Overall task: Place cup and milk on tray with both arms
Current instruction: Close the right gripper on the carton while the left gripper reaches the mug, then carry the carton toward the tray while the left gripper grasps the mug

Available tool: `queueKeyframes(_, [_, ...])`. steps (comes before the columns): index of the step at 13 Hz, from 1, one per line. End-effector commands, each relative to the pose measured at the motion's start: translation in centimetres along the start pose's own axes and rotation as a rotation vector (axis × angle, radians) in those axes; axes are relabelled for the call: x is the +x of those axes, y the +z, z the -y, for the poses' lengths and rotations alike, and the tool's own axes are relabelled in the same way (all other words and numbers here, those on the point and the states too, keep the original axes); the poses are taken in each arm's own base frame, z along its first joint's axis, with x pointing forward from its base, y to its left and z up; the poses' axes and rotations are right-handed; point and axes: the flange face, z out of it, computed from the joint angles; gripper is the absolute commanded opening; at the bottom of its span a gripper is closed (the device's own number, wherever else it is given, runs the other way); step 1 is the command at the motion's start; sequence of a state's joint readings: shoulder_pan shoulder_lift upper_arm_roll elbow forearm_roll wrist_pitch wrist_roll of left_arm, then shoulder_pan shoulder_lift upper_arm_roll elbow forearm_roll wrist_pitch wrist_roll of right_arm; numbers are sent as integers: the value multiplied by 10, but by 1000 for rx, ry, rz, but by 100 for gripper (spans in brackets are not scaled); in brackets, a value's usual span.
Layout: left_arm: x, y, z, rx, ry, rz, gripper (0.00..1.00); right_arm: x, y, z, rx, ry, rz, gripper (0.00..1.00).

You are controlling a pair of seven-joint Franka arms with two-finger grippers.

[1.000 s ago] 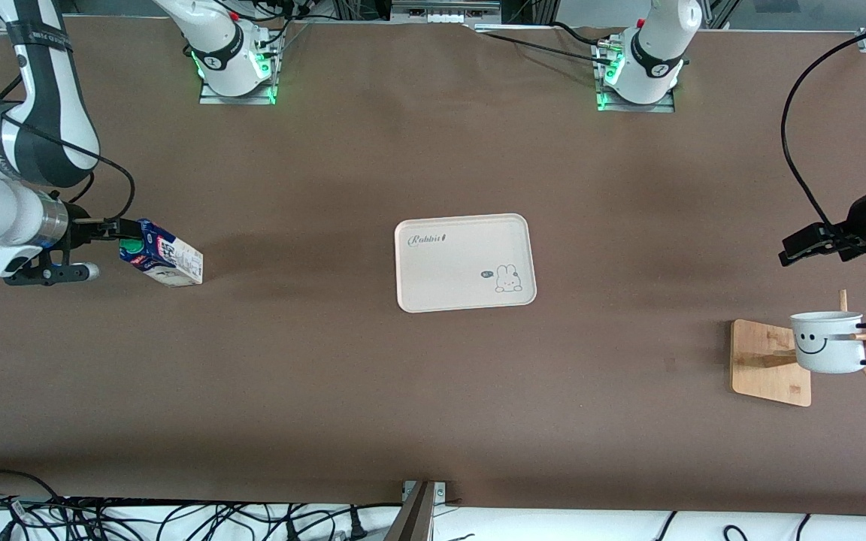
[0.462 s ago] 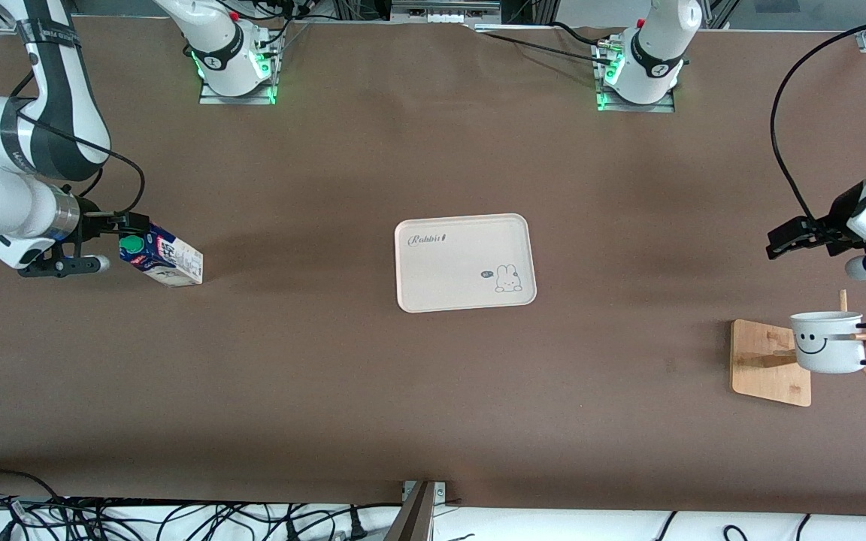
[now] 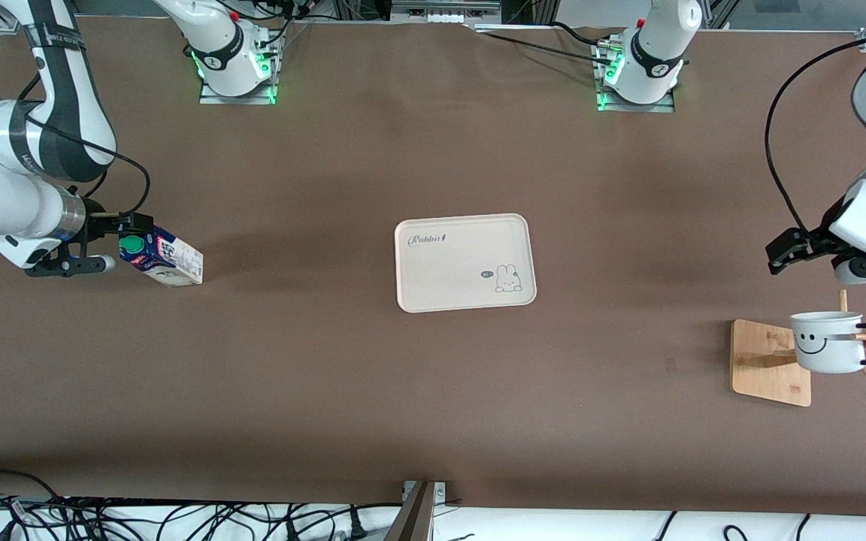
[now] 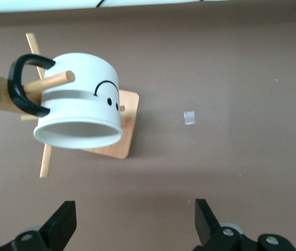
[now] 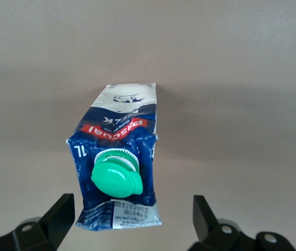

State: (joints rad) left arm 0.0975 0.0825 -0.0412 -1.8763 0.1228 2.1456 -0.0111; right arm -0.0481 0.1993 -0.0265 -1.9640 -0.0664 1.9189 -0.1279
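The milk [image 3: 166,259], a blue and white carton with a green cap [image 3: 131,245], stands toward the right arm's end of the table. My right gripper [image 3: 131,225] is open just above its capped top; in the right wrist view the milk [image 5: 117,157] lies ahead of the gripper [image 5: 132,217], its near end between the open fingers. The cup [image 3: 827,342] hangs by its black handle on a peg of the wooden mug stand [image 3: 770,363]. My left gripper [image 3: 777,258] is open and empty in the air beside the stand; its wrist view shows the cup [image 4: 80,107] ahead of the gripper [image 4: 134,222]. The tray [image 3: 465,261] lies empty mid-table.
The stand's wooden pegs [image 4: 44,83] stick out around the cup. A small pale mark [image 4: 189,117] is on the brown table beside the stand's base. Cables lie along the table's edge nearest the front camera [image 3: 177,518].
My right gripper has shifted slightly at the carton's top. My left arm's wrist has swung and its gripper has moved a little toward the tray.
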Motion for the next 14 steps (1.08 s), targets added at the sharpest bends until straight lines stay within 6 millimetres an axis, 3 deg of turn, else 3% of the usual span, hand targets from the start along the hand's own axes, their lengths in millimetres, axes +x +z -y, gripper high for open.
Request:
queueKeyframes(1, [-23,11,-6,20,35,-67,100,-1,8,3,3,9,-6,100])
queueKeyframes(4, [-16,40,-10,9,46,-166,100,0,14,3,6,11,-9,100])
queueKeyframes(6, [-10,46,-11,5,53,-210,100,-1,17,4,8,11,-5,100])
queueKeyframes(9, [-3,57,-8,41,99,-257,100,-1,19,4,9,8,3,49])
queueKeyframes(11, [1,70,0,51,100,-276,100,0,21,5,11,8,9,47])
queueKeyframes(14, [14,81,2,57,108,-291,100,1,8,14,9,-5,-11,47])
